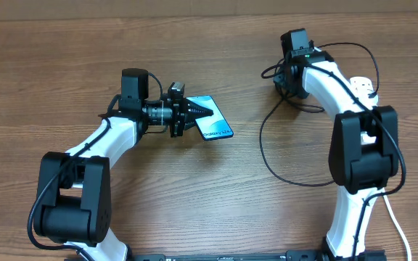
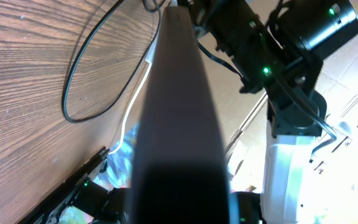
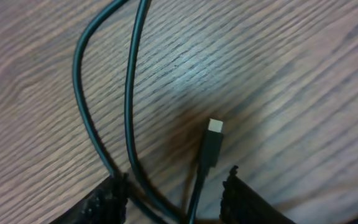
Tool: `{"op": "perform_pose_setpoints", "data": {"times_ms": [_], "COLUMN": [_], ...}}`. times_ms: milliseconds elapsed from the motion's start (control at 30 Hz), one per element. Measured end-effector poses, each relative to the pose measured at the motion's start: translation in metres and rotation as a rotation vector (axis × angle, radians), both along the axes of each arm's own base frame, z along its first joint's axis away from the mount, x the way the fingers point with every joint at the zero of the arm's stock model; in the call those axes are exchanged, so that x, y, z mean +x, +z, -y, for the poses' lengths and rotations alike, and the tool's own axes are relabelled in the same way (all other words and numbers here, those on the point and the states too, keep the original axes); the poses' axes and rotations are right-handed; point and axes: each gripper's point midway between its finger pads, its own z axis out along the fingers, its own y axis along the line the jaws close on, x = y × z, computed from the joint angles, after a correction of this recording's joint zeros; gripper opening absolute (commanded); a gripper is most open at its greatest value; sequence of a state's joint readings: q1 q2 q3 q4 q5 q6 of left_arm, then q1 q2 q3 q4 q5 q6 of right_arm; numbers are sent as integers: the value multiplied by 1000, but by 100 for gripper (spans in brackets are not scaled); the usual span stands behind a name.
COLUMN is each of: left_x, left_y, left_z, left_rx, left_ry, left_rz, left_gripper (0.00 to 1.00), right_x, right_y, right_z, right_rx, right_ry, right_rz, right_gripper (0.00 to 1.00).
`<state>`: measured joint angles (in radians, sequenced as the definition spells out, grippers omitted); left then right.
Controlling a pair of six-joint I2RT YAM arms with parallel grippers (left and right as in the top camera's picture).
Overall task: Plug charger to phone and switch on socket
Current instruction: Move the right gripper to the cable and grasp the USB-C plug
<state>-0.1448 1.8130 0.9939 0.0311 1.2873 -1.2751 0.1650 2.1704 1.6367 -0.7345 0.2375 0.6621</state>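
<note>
The phone [image 1: 216, 125], blue screen up, is clamped at its left end by my left gripper [image 1: 197, 113], which is shut on it. In the left wrist view the phone [image 2: 179, 112] fills the middle as a dark slab seen edge-on. The charger's thin black cable [image 1: 261, 141] loops over the table right of the phone. My right gripper [image 1: 283, 85] is open and points down at the cable's far end. In the right wrist view its fingers [image 3: 176, 198] straddle cable strands, with the connector tip [image 3: 214, 126] just ahead. The white socket strip [image 1: 363, 85] is mostly hidden behind the right arm.
The socket's thick white cord [image 1: 396, 217] runs down the right side beside the right arm's base. The black cable loop [image 2: 79, 81] and the right arm [image 2: 291, 74] show beyond the phone in the left wrist view. The table's far edge [image 1: 209, 9] is at the top.
</note>
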Motion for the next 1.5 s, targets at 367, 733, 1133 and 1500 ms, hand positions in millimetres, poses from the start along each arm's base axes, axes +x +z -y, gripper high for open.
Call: {"op": "perform_pose_setpoints", "data": {"times_ms": [367,733,1133,1500], "left_x": [-6,-6,-6,-6], "left_y": [0,0,0,0], "left_z": [9,9,9,9], "left_rx": [0,0,0,1], "left_ry": [-26,-26,-26,-25], "left_rz": [0,1,0,1], "left_gripper": [4,4,4,4], "right_x": [-11,-25,-25,-31], "right_y": [-19,-28,-29,-29], "right_z": [3,2,-5,-7], "right_rx": [-5,7,51,62], "right_ry": [-34,-69,-57,-59], "right_rz": [-62,-131,-137,-164], "right_gripper": [42,42,21,21]}}
